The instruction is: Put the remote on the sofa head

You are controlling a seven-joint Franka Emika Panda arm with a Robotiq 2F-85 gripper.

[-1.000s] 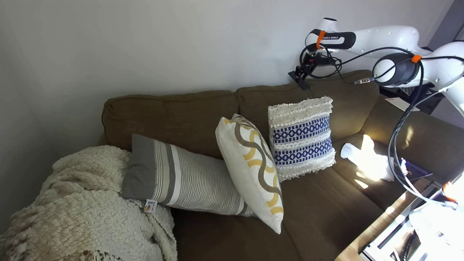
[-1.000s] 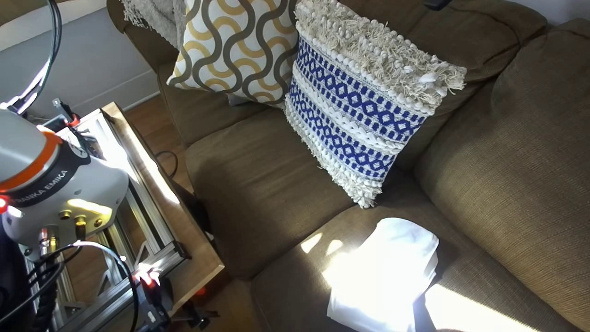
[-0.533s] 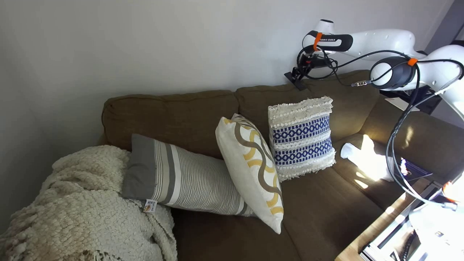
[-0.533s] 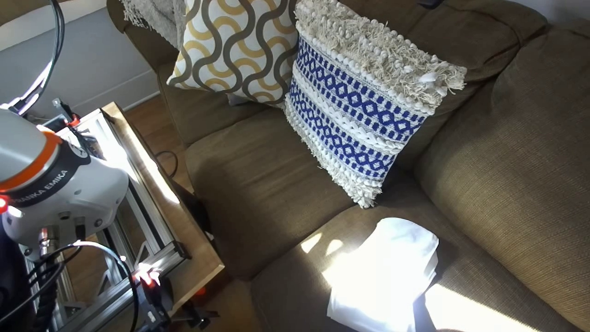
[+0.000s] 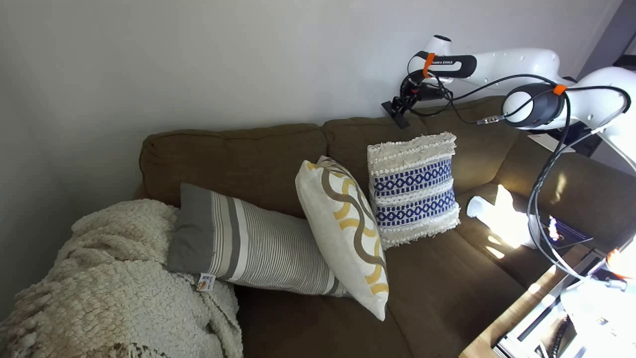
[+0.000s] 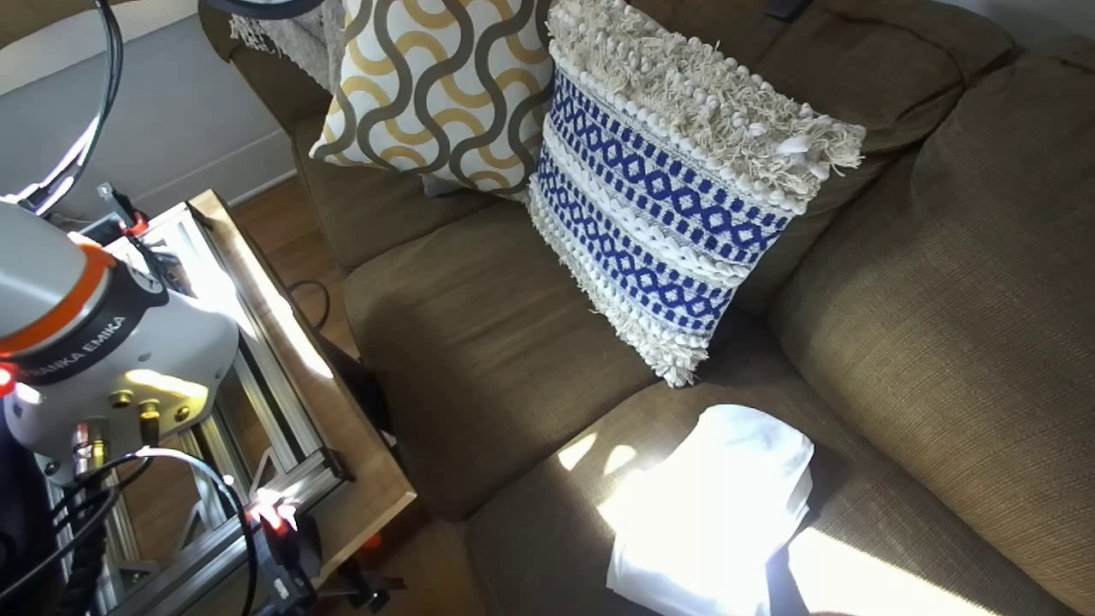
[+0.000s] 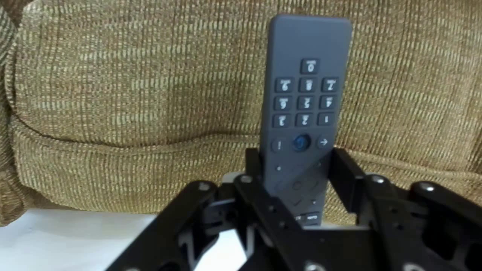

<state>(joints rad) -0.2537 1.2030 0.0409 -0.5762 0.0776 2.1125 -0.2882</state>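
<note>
Holding remote [image 7: 305,116] | hand [image 7: 295,161] clamped on its long sides | wrist view: sofa head [image 7: 158,162] behind, contact unclear

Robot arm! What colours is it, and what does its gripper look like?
The arm is mostly white, with smooth, rounded segments and dark patches. Black cables loop along it, and orange straps wrap round it. In an exterior view, a dark band reads FRANKA EMIKA. The gripper is black, with jointed links and small shiny screws.
</note>
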